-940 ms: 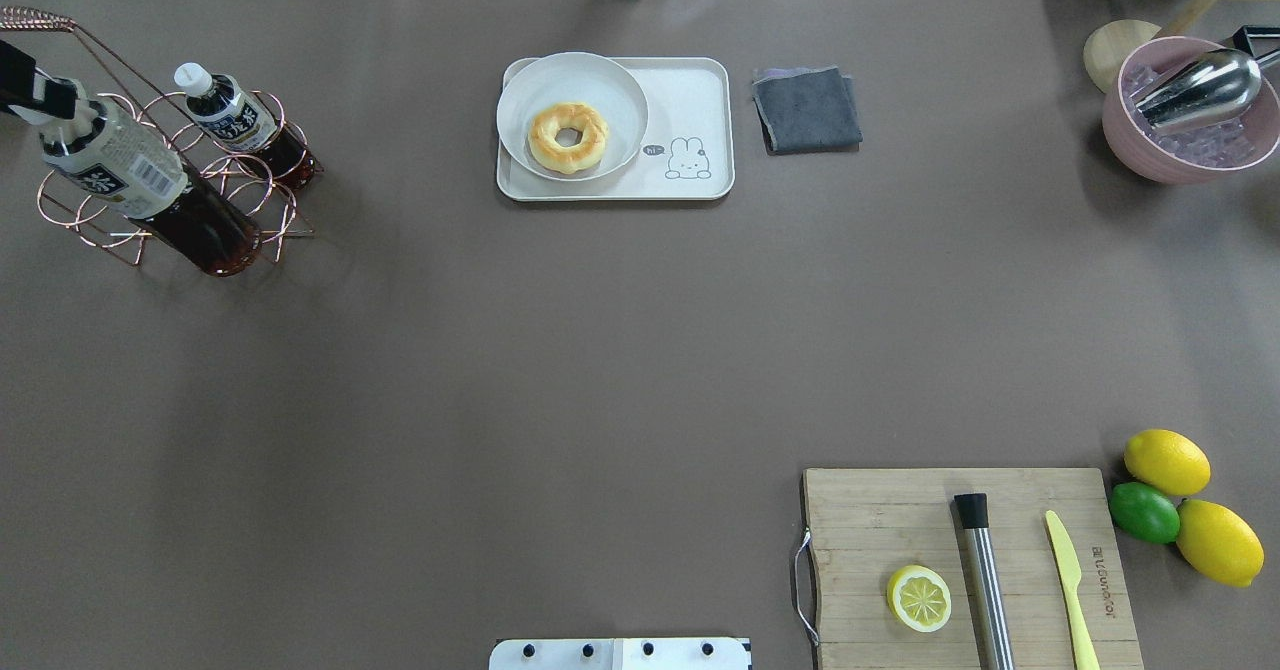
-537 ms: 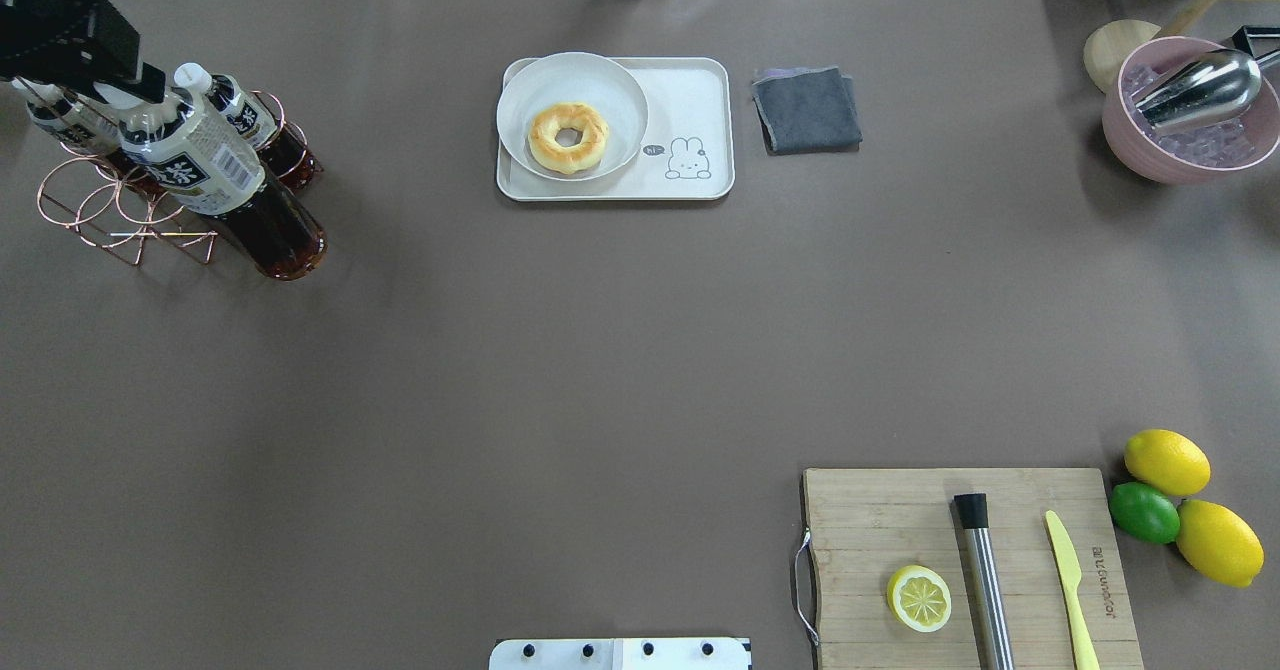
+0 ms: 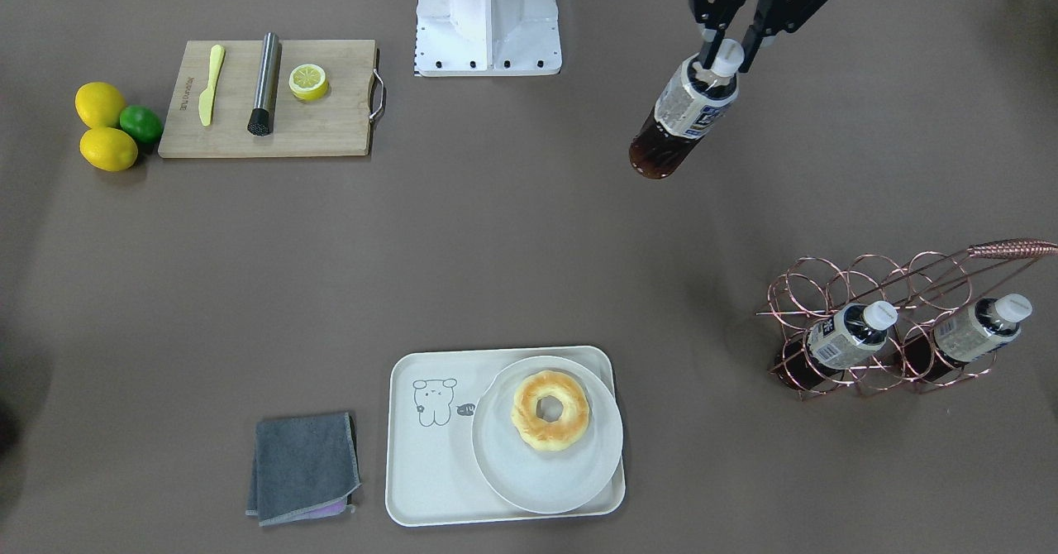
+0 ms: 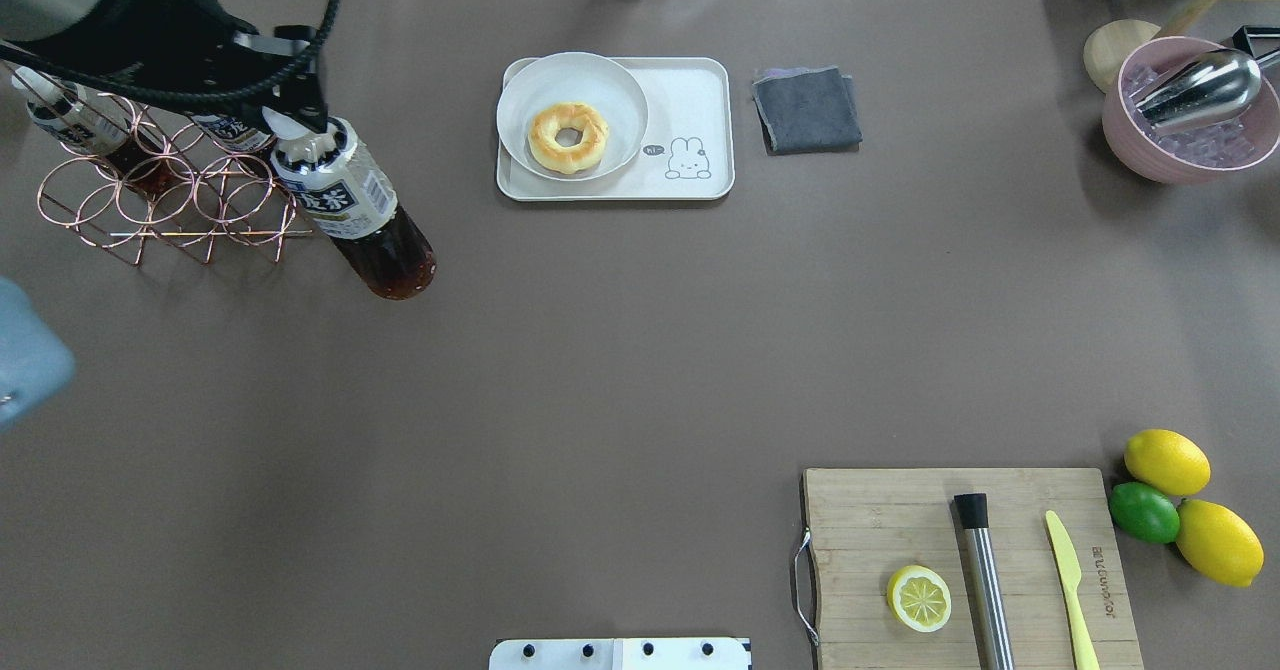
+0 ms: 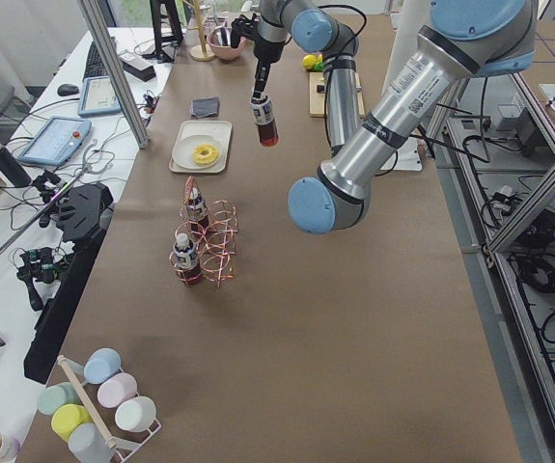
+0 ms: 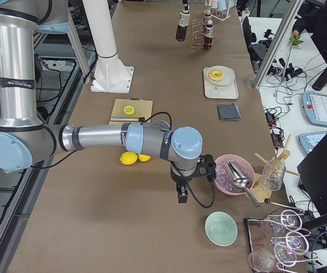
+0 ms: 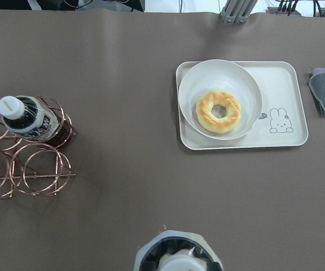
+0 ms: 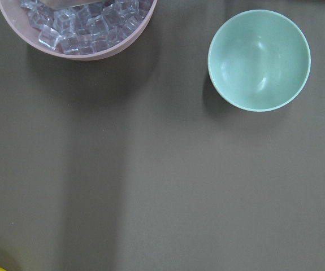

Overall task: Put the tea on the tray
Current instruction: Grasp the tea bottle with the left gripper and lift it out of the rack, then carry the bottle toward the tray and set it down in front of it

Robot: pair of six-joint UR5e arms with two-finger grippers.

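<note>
My left gripper is shut on the white cap of a tea bottle and holds it in the air, hanging tilted, just right of the copper rack. It also shows in the front view and at the bottom of the left wrist view. The cream tray with the drawn rabbit lies farther right at the back; its right half is bare. Two more tea bottles stand in the rack. My right gripper hovers near the ice bowl; I cannot tell whether it is open.
A round white plate with a doughnut fills the tray's left half. A grey cloth lies right of the tray. A pink ice bowl, a cutting board and lemons are on the right side.
My left gripper has carried the tea bottle to the right, from over the rack to a spot beside it, nearer the tray. Nothing else has moved.
</note>
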